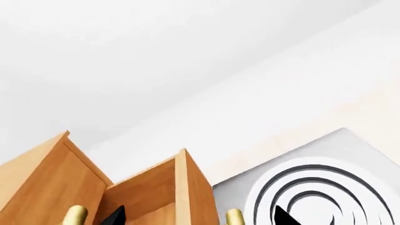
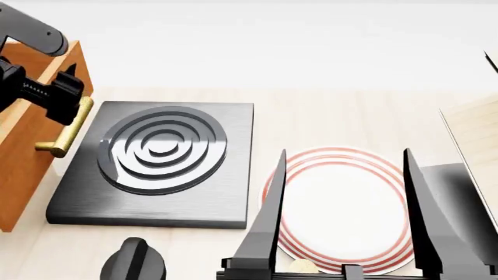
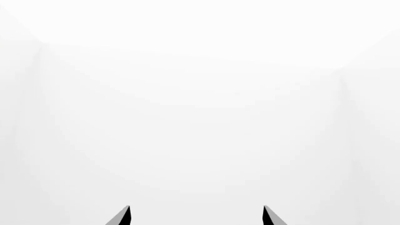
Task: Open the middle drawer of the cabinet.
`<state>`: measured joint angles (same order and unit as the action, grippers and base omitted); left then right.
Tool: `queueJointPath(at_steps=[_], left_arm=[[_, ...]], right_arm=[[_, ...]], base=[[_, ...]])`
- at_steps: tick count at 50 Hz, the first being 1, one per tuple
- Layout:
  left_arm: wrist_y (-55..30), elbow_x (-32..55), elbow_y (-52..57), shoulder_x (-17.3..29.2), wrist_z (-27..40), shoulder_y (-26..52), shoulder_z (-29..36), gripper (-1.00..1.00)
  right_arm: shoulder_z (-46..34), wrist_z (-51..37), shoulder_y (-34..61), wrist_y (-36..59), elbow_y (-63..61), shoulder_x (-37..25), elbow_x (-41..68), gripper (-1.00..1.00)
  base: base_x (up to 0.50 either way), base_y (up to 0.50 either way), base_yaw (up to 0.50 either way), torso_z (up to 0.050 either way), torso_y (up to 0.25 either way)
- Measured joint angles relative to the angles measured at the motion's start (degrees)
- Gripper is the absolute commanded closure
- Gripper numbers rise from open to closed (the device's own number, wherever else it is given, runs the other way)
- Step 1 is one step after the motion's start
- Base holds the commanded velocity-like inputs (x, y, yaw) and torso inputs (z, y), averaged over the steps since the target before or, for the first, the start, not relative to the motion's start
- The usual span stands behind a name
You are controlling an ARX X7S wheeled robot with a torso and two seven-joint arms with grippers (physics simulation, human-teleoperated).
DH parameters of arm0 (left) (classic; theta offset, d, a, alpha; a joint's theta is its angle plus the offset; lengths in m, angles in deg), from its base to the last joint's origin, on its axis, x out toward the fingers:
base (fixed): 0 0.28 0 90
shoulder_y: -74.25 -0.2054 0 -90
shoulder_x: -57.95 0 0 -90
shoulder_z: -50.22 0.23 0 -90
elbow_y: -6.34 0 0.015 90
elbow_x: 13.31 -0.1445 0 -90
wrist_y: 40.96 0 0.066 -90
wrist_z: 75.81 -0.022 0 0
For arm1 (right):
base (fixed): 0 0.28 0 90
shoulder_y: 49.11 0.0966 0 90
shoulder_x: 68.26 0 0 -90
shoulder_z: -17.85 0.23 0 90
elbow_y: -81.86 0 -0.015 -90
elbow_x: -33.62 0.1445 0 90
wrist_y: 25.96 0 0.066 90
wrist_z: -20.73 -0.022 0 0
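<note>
Near the brass handle at the cabinet, left gripper is open; right gripper spread wide.

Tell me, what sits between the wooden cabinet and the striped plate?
In the head view, the dark stove plate with its spiral rings lies between the cabinet and the red-ringed plate, resting on the pale table.

I get bright, even, diffuse light with no clear source. My right wrist view is almost washed out to white. In the head view the stove plate shows soft brushed sheen and casts only a faint shadow along its lower edge. Everything renders sharp, without blur or edge distortion.
</note>
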<state>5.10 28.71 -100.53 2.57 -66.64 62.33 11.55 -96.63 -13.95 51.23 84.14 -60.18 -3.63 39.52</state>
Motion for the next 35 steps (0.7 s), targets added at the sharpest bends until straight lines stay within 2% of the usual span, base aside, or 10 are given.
queueJointPath(at_steps=[19,35], left_arm=[[-1.83,4.87,-7.63,-3.00,0.25,0.48,-4.54,-1.00],[-0.44,5.01,-15.19,-5.63,0.34,1.10,-6.01,-1.00]], right_arm=[[-0.36,-0.16,-0.08,-0.33,0.27,-0.21,-0.19,-1.00],[-0.80,-0.24,0.03,-0.49,0.57,-0.28,-0.38,-1.00]], base=[[0.00,0.00,0.00,0.000,0.000],[0.00,0.00,0.00,0.000,0.000]])
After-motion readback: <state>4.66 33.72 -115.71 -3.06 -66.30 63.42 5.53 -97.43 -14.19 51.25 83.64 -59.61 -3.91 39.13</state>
